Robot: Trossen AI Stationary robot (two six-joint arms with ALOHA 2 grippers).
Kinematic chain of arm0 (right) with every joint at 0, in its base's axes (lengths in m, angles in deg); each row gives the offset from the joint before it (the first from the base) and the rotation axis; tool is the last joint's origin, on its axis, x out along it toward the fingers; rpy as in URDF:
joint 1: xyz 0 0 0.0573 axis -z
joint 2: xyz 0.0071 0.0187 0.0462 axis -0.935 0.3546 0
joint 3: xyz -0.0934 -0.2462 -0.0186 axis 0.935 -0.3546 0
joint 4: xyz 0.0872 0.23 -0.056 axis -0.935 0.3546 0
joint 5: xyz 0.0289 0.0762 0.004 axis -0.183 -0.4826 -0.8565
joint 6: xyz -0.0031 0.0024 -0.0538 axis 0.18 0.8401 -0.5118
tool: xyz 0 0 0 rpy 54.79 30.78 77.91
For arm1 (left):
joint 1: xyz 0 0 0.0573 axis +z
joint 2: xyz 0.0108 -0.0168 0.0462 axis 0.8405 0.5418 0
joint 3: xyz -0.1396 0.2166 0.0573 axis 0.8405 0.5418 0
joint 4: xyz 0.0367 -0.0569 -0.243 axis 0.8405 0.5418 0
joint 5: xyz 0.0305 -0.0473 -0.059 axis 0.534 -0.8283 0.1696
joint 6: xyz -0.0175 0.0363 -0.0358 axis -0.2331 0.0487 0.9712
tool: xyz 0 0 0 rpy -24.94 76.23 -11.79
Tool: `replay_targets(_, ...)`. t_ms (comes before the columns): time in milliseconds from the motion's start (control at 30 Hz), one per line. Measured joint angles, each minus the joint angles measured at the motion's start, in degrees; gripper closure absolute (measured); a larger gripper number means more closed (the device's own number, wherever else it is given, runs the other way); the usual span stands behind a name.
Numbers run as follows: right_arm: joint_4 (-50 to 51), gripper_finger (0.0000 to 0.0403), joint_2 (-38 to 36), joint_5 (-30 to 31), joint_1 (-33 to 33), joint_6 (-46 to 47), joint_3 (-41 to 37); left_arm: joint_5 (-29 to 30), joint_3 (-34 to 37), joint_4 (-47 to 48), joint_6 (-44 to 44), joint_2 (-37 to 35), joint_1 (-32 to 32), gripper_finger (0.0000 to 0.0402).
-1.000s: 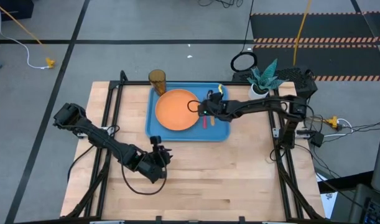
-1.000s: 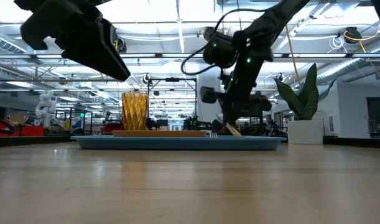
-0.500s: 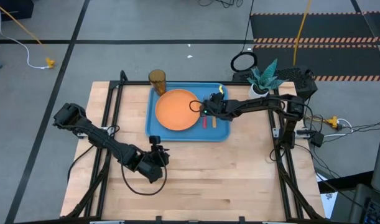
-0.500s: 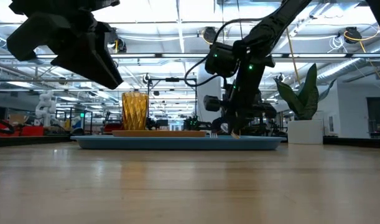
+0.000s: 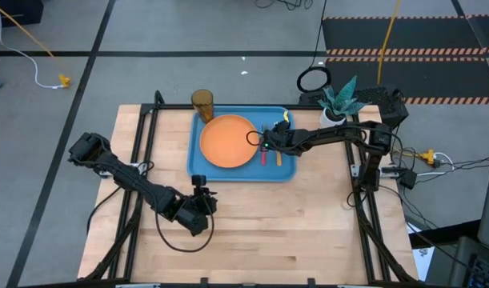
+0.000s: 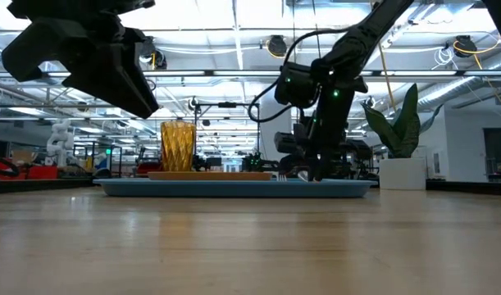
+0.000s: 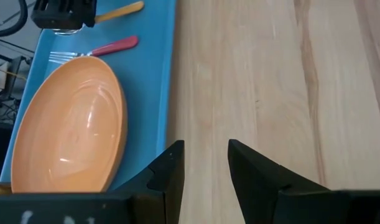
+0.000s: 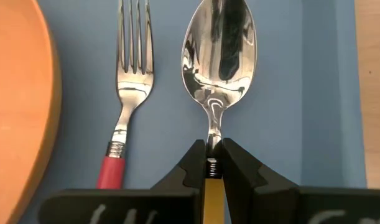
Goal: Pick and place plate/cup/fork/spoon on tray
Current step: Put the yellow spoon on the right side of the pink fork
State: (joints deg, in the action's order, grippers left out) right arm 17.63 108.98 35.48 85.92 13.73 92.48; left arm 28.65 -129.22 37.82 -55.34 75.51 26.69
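The light-blue tray (image 5: 242,172) lies at the table's far middle. On it are the orange plate (image 5: 226,142), the red-handled fork (image 8: 129,81) and the orange-handled spoon (image 8: 219,56), side by side to the plate's right. The amber cup (image 5: 202,102) stands at the tray's far left corner. My right gripper (image 8: 213,163) is shut on the spoon, low over the tray. My left gripper (image 7: 205,163) is open and empty above the bare table, near the tray's near edge. My right gripper pinches the spoon's thin metal neck (image 8: 213,138), where bowl meets orange handle, between its two fingers. The fingers come from above, one on each side of the spoon. The spoon lies level along the tray floor beside the fork; whether it rests on the floor I cannot tell.
A potted plant (image 5: 338,100) stands at the table's far right corner, behind my right arm. Bare wooden table (image 5: 268,232) spreads across the near half. The plate fills the tray's left and middle part.
My right gripper has gone down toward the tray with the spoon. The spoon hung slanted a second ago and is now level, low beside the fork. My left arm has drifted slightly toward the table's left edge.
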Motion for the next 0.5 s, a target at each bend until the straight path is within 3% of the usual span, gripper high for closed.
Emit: replay_targets(500,-6.27,0.0382,-0.20,-0.82,0.90,0.39,-4.47,-0.32,0.00,-2.78,-0.62,0.00,0.09,0.0275)
